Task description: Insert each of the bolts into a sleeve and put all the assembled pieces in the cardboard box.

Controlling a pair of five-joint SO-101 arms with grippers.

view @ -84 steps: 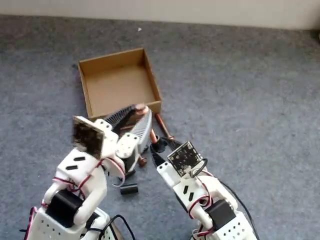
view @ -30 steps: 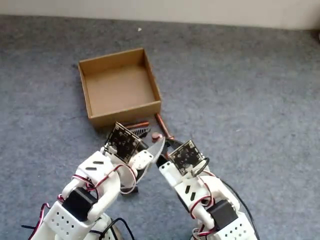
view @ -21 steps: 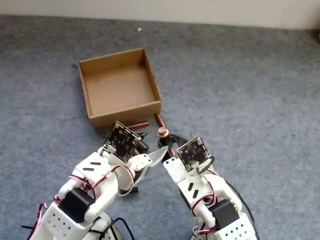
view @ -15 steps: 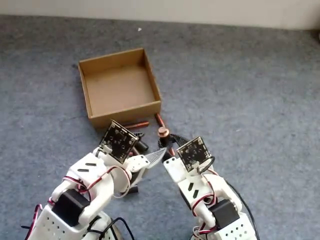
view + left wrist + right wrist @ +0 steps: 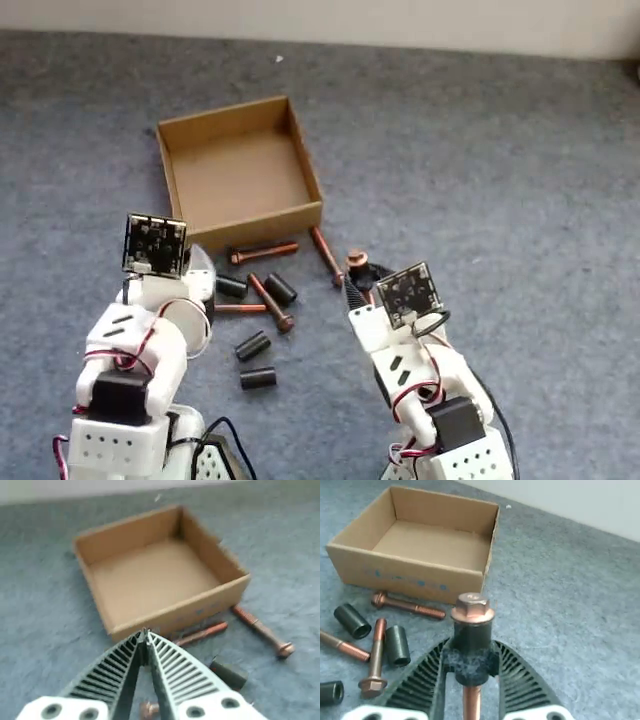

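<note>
Sleeve (image 5: 470,647) with bolt (image 5: 472,611) upright, clamped between right jaws; left jaws together near cardboard box (image 5: 192,611).

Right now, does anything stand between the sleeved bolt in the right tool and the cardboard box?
Nothing tall. The right tool holds the sleeved bolt upright. Between it and the cardboard box, one loose bolt lies flat on the carpet, and the box's own wall must be cleared.
</note>
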